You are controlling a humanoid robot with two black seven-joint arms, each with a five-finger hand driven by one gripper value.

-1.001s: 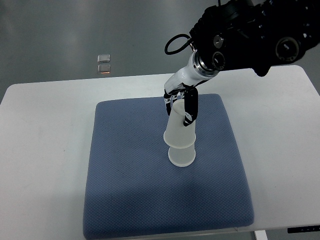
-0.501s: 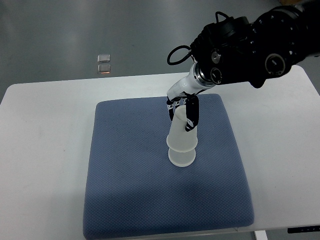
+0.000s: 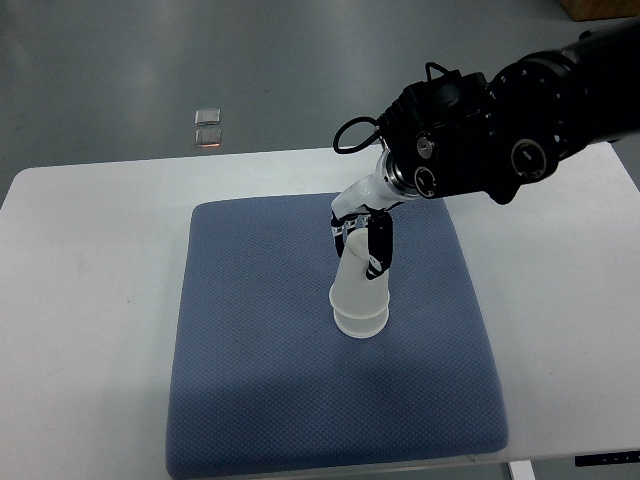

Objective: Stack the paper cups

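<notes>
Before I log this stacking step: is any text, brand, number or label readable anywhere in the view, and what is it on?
No readable text in this view.
Paper cups: plain white, no print visible.
Blue mat and white table: no markings.
Right hand, gripping the upper cup: no legible label.
Right arm: round fittings only, any marks too small to read.
Two small squares on the floor: too small to read.

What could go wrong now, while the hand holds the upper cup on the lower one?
1. The upper cup leans, so it may jam crooked on the lower cup.
2. When the right hand lets go, its fingers could drag the stack over.
3. The blue mat looks soft, so the stack may tip.
</notes>
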